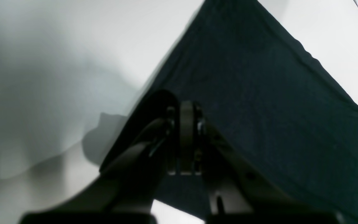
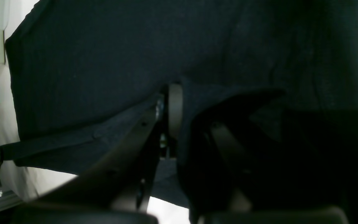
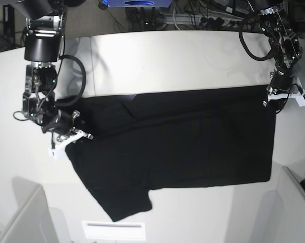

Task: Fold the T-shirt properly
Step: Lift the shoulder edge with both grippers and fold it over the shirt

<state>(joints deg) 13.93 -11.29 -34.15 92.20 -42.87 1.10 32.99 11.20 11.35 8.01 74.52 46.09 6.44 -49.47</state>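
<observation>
Overhead first: black T-shirt [image 3: 177, 142] spread across white table [image 3: 157, 61], long axis running side to side, one sleeve hanging toward the near edge at lower left. Left gripper [image 3: 275, 96] at the far right corner of the cloth, right gripper [image 3: 66, 135] at the left end beside the shoulder; each at its own end, neither clearly nearer the middle. Near long edge still flat on the table, so probably a fold across the short way, far edge brought toward the near one, both ends carried together.

Next, left wrist view: left gripper [image 1: 186, 130] with jaws together, pinched on the T-shirt [image 1: 259, 102] edge; cloth sloping away from the jaws up and to the right in a taut dark sheet, faintly rippled along one hem, bare table [image 1: 57, 62] to the left.

Lastly, right wrist view: right gripper [image 2: 172, 112] with jaws closed on a bunched fold of the T-shirt [image 2: 104, 56]; dark cloth filling nearly the whole view ahead, a hem band trailing left, soft creases near the grip. No print or tag visible anywhere.
</observation>
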